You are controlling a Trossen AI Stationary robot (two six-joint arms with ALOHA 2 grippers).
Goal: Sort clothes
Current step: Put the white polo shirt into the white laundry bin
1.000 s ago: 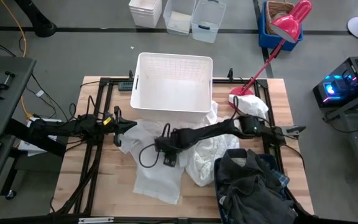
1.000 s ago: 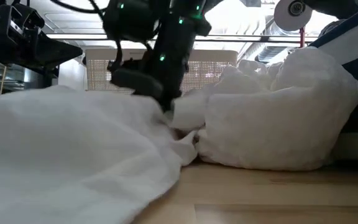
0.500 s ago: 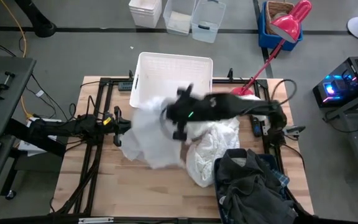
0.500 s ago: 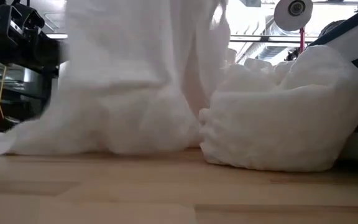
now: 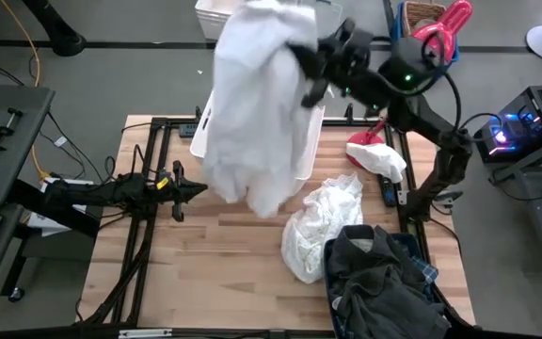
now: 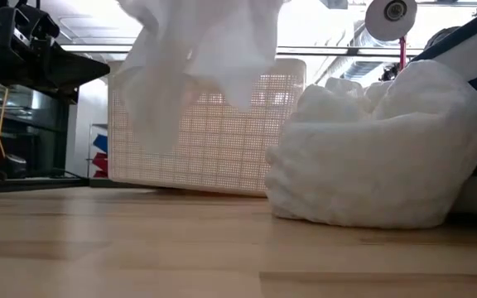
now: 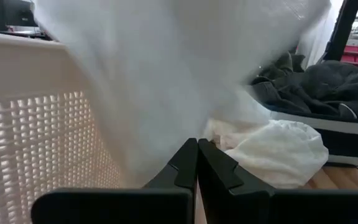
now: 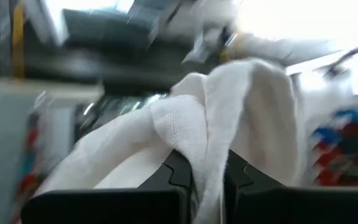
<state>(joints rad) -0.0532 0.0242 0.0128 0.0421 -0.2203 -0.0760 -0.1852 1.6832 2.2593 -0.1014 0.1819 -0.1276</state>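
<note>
The right hand [image 5: 310, 64] is clamped on a large white cloth garment [image 5: 252, 113], hanging it above the white plastic lattice basket [image 6: 214, 132] at the worktop's far edge, apparently to drop it in; the left hand [image 7: 196, 163], fingers together, waits near the left edge.

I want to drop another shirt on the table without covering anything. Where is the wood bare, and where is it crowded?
Bare wood lies along the near edge, between the left gripper and the crumpled white garment. It is crowded on the right: the dark bin heaped with dark clothes. The white basket fills the far middle, with the right gripper holding a white cloth above it.
</note>
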